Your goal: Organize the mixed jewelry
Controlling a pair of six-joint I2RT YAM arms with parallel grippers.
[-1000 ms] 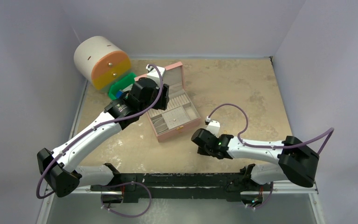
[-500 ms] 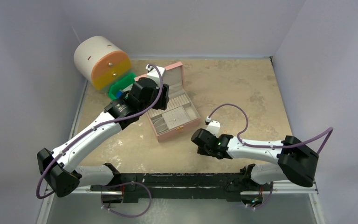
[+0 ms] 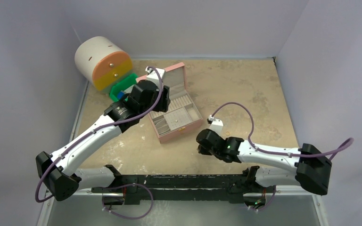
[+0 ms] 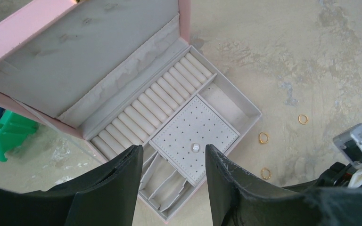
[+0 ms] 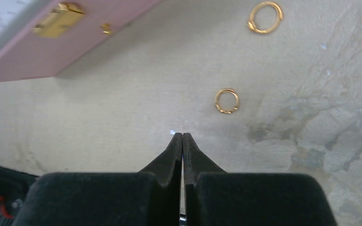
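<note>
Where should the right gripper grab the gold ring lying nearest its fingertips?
Probably straight down from above, pinching across the whole hoop: the gold ring lies flat on the table, thin, with no raised edge to take sideways.

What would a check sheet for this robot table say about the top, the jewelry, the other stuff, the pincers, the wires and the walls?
Surface: the table is beige and blotchy.
Job's things: three gold rings lie on the table right of the open pink box; a pearly stud sits on its dotted pad.
Clutter: white-and-orange drum and green bin, far left corner.
Pincers: left pincer open above the box, holding nothing; right pincer shut, low over the table, rings ahead untouched.
Cables: a purple cable loops off each arm.
Surroundings: plain pale walls on three sides; nothing else seen.
</note>
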